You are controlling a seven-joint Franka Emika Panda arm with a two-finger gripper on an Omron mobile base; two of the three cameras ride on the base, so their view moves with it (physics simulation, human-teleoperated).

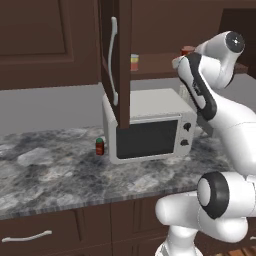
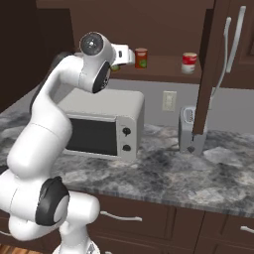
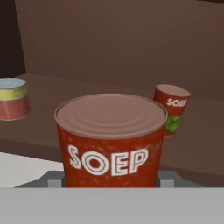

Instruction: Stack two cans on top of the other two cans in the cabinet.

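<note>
A red-orange can (image 3: 111, 144) lettered SOEP, with a pale ribbed top, sits between my fingertips (image 3: 55, 177), which press its sides at the front edge of the cabinet shelf (image 3: 87, 87). My gripper (image 3: 111, 177) is shut on it. In the right base view my hand (image 2: 125, 54) reaches into the open cabinet (image 2: 163, 69). A second red-orange can (image 3: 172, 107) (image 2: 141, 57) stands further in to the right. The yellow-and-red can (image 3: 12, 98) (image 1: 134, 62) stands at the left. The red can with a white band (image 2: 189, 62) is at the shelf's right end.
The cabinet door (image 1: 122, 60) hangs open with its long white handle (image 1: 113, 60), just left of my arm. A white microwave (image 1: 150, 125) sits under the shelf. A small red green-capped bottle (image 1: 100, 146) stands on the counter, and a toaster (image 2: 191, 131) at the wall.
</note>
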